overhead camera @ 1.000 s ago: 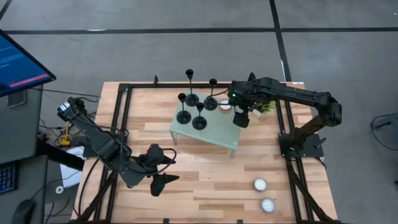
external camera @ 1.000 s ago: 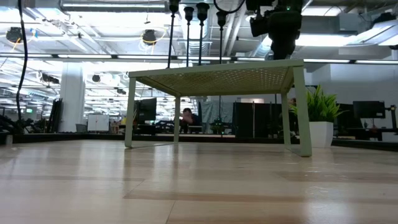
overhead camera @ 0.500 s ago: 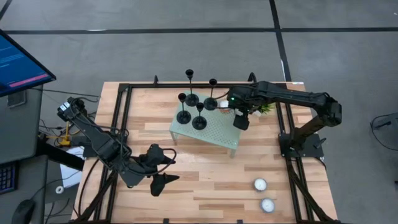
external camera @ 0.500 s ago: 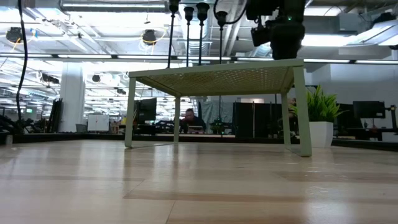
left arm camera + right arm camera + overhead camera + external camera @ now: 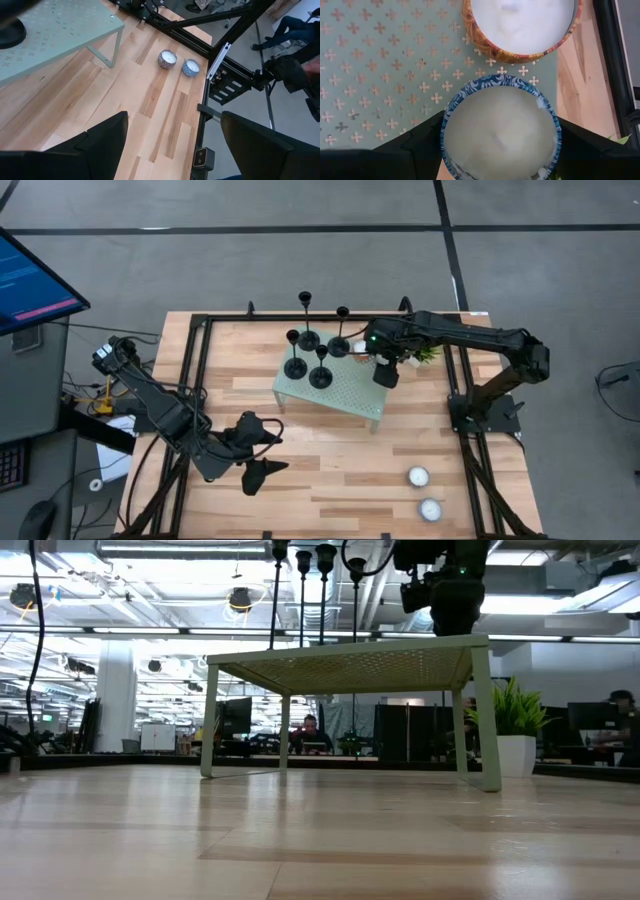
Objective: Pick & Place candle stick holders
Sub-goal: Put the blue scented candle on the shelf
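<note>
Moved: right gripper (image 5: pixel 386 373) shifted slightly along the stand (image 5: pixel 345 395) edge.
Right jaws: wide around blue-rimmed candle (image 5: pixel 500 135), over stand, beside orange-rimmed candle (image 5: pixel 521 22).
Holders (image 5: pixel 312 345): upright on stand's far side.
Left gripper (image 5: pixel 262 455): open, empty, well off stand.

Open-plan office lab: ceiling strip lights (image 5: pixel 150 635) glowing, person (image 5: pixel 311 733) sitting at monitors (image 5: pixel 236 716) beyond wooden table (image 5: pixel 300 480), screen (image 5: pixel 30 280) showing at 9 o'clock.
</note>
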{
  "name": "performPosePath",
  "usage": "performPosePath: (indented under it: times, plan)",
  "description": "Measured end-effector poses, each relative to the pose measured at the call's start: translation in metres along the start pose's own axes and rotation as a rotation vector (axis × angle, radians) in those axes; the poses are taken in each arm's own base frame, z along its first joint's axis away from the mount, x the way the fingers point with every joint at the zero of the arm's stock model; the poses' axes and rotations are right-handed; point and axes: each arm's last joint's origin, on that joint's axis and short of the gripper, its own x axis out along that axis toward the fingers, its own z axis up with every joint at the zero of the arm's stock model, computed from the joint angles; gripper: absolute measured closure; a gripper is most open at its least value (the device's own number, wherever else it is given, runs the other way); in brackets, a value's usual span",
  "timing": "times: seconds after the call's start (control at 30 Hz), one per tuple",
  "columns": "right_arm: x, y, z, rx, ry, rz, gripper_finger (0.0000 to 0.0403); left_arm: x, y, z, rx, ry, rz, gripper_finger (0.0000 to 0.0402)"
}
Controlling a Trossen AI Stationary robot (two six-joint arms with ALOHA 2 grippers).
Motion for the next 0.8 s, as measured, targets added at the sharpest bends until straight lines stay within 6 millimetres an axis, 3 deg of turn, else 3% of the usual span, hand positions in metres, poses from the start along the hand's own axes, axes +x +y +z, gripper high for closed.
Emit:
performPosePath:
  times: [0.33,0.57,0.8]
  plan:
    - [0.0,0.0,-0.001,-0.018,0.007,0.013,0.0074,0.0,0.0,0.0,-0.001,-0.001,-0.001,0.0082]
    - [0.0,-0.004,-0.001,-0.012,0.009,0.0,0.0067,0.0,-0.001,0.001,-0.005,-0.005,-0.006,0.0082]
    - [-0.034,-0.012,-0.001,-0.014,-0.049,-0.039,0.007,0.0,-0.001,0.001,-0.009,-0.008,-0.01,0.0082]
